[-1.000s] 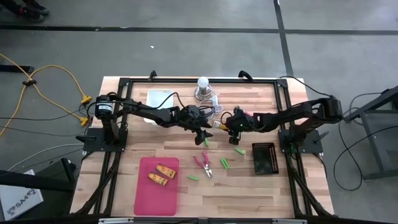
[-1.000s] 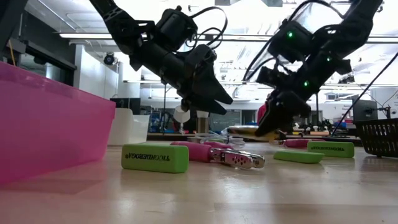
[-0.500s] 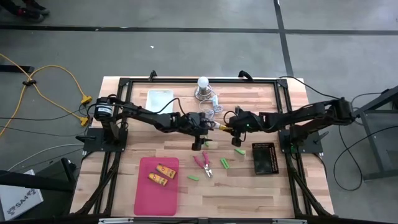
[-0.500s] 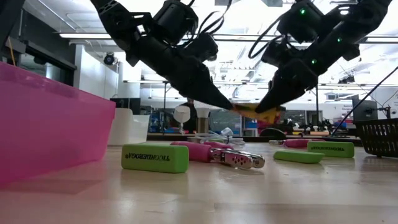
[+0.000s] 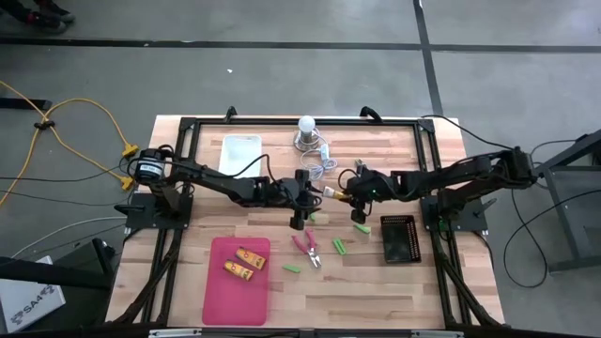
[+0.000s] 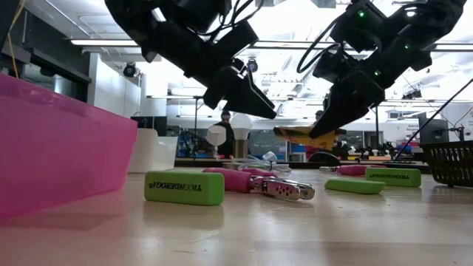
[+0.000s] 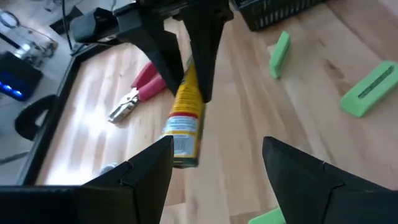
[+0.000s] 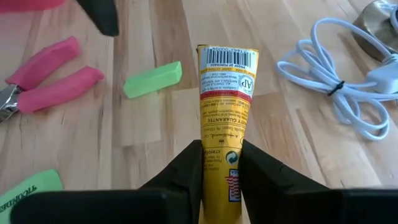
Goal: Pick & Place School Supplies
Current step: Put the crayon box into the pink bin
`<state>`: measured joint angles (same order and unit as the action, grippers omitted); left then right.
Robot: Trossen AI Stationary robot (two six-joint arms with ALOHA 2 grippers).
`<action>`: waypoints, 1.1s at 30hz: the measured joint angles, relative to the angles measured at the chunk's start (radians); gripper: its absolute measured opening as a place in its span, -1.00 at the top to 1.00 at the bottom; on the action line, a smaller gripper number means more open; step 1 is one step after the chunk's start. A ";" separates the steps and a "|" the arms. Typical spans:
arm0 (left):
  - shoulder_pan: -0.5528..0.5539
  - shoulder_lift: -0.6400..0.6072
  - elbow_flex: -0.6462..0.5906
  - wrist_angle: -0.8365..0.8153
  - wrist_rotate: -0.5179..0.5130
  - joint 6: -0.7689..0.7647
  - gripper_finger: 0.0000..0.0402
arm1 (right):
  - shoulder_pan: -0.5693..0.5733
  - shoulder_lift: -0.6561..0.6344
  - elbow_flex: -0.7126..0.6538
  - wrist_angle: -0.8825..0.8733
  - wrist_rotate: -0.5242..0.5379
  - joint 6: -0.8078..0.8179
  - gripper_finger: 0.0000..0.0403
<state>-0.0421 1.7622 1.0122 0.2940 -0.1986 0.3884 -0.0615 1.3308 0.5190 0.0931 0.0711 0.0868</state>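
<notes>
My right gripper (image 5: 344,194) is shut on an orange-yellow tube (image 8: 225,99) above the table's middle. My left gripper (image 7: 217,155) hovers open just to the tube's left, touching nothing; it also shows in the low view (image 6: 247,92). Two more tubes (image 5: 242,263) lie in the pink tray (image 5: 218,299). Pink-handled pliers (image 5: 307,246) lie flat on the wood near the tray. A second pair (image 7: 138,88) lies under my right arm. Several green sticks (image 5: 340,247) are scattered flat around them. My right gripper pinches the tube between its two fingers at the end away from the barcode (image 8: 221,163). It reaches in from the table's right, slanting down, with the fingers along the tube. The tube is lifted clear, and its barcode end (image 6: 284,132) points toward the left gripper.
A black mesh basket (image 5: 398,237) stands right of the sticks. A white bin (image 5: 240,150) and a white bulb (image 5: 306,124) with its coiled cord (image 8: 339,87) sit toward the far edge. Bare wood lies near the table's near edge, right of the tray.
My right gripper has lifted the tube a little higher above the table. My left gripper reached in close to the tube's free end, then rose slightly, staying open.
</notes>
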 joint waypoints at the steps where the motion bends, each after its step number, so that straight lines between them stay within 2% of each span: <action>1: -0.002 0.000 0.000 0.000 -0.009 0.012 -0.19 | 0.004 0.000 0.000 0.000 0.000 0.000 0.59; 6: -0.013 0.000 0.000 -0.002 -0.044 0.072 -0.19 | 0.017 0.000 0.000 0.000 -0.001 0.026 0.59; 14: -0.023 0.001 0.000 -0.002 -0.045 0.150 -0.19 | 0.023 0.000 0.000 0.016 -0.004 0.048 0.59; 19: -0.036 0.002 0.000 -0.002 -0.054 0.235 -0.19 | 0.023 0.000 0.000 0.038 -0.030 0.078 0.59; 25: -0.060 0.002 0.000 -0.002 -0.133 0.354 -0.19 | 0.023 0.000 0.000 0.064 -0.079 0.079 0.59; 33: -0.062 0.002 0.000 -0.002 -0.134 0.468 -0.19 | 0.023 0.000 0.000 0.118 -0.145 0.111 0.59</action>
<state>-0.1040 1.7645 1.0121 0.2920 -0.3326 0.8567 -0.0384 1.3308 0.5194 0.2112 -0.0742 0.1977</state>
